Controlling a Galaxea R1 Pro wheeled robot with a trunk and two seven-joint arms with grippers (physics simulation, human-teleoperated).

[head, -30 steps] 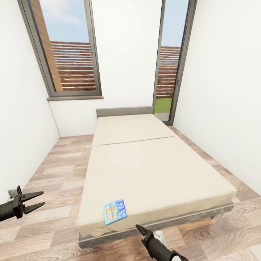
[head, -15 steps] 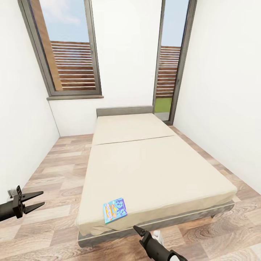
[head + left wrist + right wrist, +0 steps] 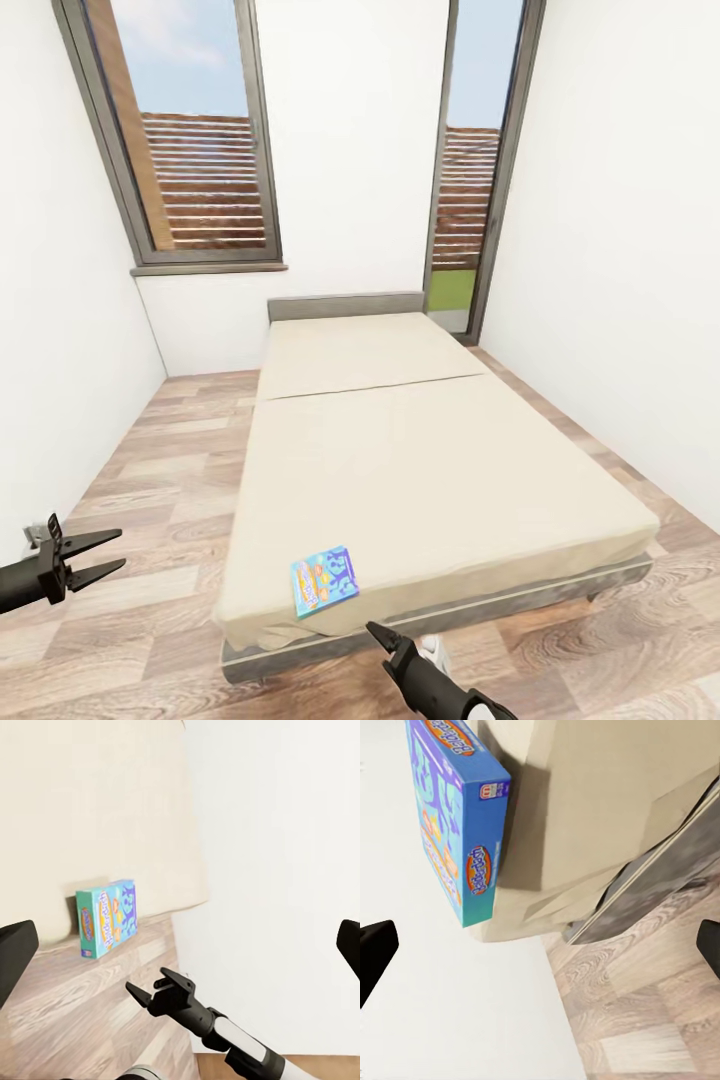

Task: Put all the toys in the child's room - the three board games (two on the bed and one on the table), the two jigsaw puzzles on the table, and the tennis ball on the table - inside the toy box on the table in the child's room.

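a white-walled child's room (image 3: 350,150) with smooth plain walls is seen, floored in wood planks (image 3: 150,480) of brown and grey grain. two tall grey-framed windows (image 3: 190,140) are set in the far wall, with slatted brown fencing seen through the glass. the low wide bed (image 3: 400,470) is placed lengthwise in the middle, its flat beige mattress divided by one seam, carried on a grey frame with a short grey headboard. a blue board game (image 3: 324,581), a thin flat rectangular printed box, is laid on the mattress near the bed's foot corner, close to the edge; in the right wrist view its glossy blue face and orange oval logos (image 3: 454,817) are seen. the left end effector (image 3: 88,556), black and pointed, is held wide apart over the floor beside the bed, gripping nothing. the right end effector (image 3: 385,642) is held below the bed's foot edge, near the box; its dark fingertips are seen far apart in the right wrist view, with nothing between them.
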